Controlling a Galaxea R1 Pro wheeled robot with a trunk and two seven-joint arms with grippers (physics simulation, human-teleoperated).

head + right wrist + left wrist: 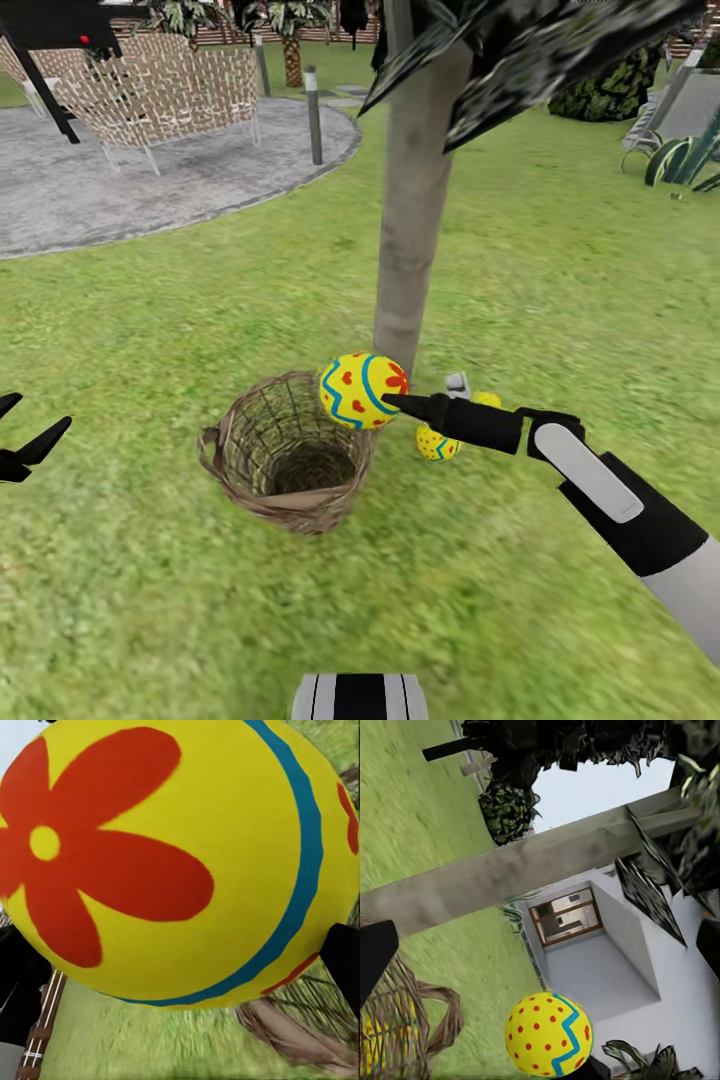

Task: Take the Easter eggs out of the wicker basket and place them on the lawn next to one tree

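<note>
Yellow egg (362,390) with a red flower is held in the right tool (392,402), up above the basket (285,462) rim at about 2 o'clock. Another egg (437,442) lies on the grass (560,300) by the tree (410,240), half hidden behind the arm. I think one or two are done. Left tool (25,445) is wide and holds nothing. From the left wrist, something yellow shows through the basket weave, maybe an egg; I cannot tell

Lawn (560,250) is carrying wicker basket (285,455); tree (410,230) trunk is standing just behind; two eggs (437,442) are lying beside trunk.
</note>
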